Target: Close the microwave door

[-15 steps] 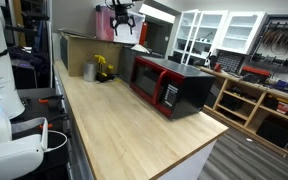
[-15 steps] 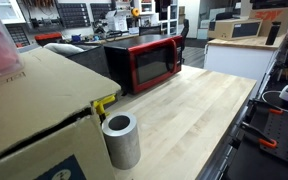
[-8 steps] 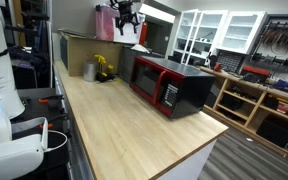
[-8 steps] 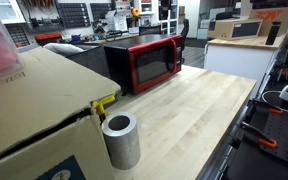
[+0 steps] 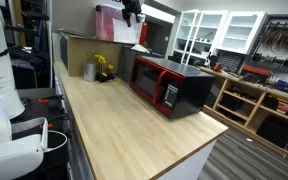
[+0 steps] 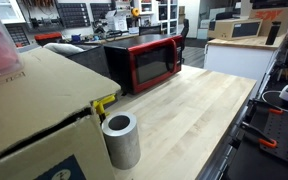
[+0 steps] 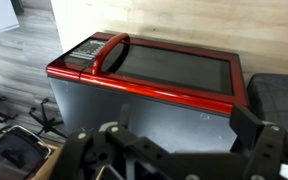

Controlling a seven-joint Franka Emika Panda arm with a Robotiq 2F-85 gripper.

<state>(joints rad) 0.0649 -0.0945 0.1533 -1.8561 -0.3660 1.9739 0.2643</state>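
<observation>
In an exterior view, the microwave (image 5: 184, 90) sits at the far edge of the pale wooden bench (image 5: 114, 130), its casing glossy black and its front red. The microwave door (image 5: 148, 78) lies flush with that front, while the robot's hand (image 5: 132, 10) hangs high above and behind the oven, well apart from it and too dark there to read. A cardboard box (image 5: 79, 45) and a grey cylinder (image 5: 89, 70) stand farther back along the bench. In an exterior view from behind the box (image 6: 29, 110), the microwave (image 6: 117, 58) stands across the bench (image 6: 184, 120), its door (image 6: 156, 62) a red frame around a dark window, shut. The grey cylinder (image 6: 121, 140) is in the foreground. In the wrist view, the door (image 7: 174, 68) fills the oven's red face, a curved red handle (image 7: 109, 53) beside the control strip (image 7: 83, 48); the hand (image 7: 174, 158) shows its fingers (image 7: 267, 148) spread wide, holding nothing.
</observation>
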